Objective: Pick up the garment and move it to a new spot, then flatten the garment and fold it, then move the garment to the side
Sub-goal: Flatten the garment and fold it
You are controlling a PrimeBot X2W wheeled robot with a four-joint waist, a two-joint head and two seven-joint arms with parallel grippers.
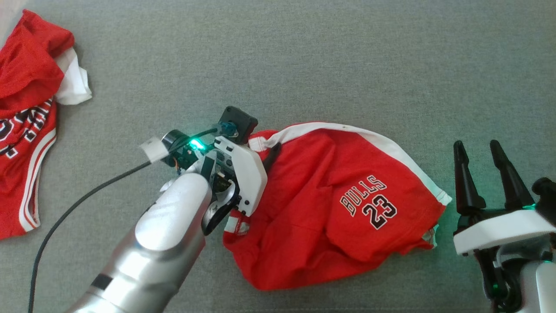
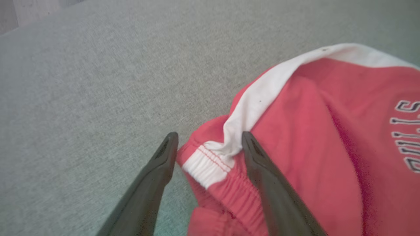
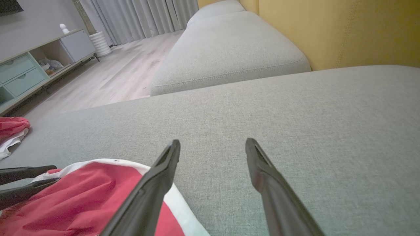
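1. The left tool (image 2: 210,141) is spread wide and grips nothing; its fingers (image 2: 164,157) straddle the elastic waistband corner of the red shorts (image 1: 330,208), one tip over the grey sofa seat (image 1: 304,56), the other over red cloth
2. The right tool (image 1: 477,147) is also wide open and empty, fingers pointing to 12 o'clock, near the shorts' white-striped hem on their 3 o'clock side
3. The shorts, printed BULLS 23, lie crumpled mid-seat, with the left tool at their 9 o'clock edge
4. A second red jersey (image 1: 26,130) lies well apart, at 10 o'clock from the shorts
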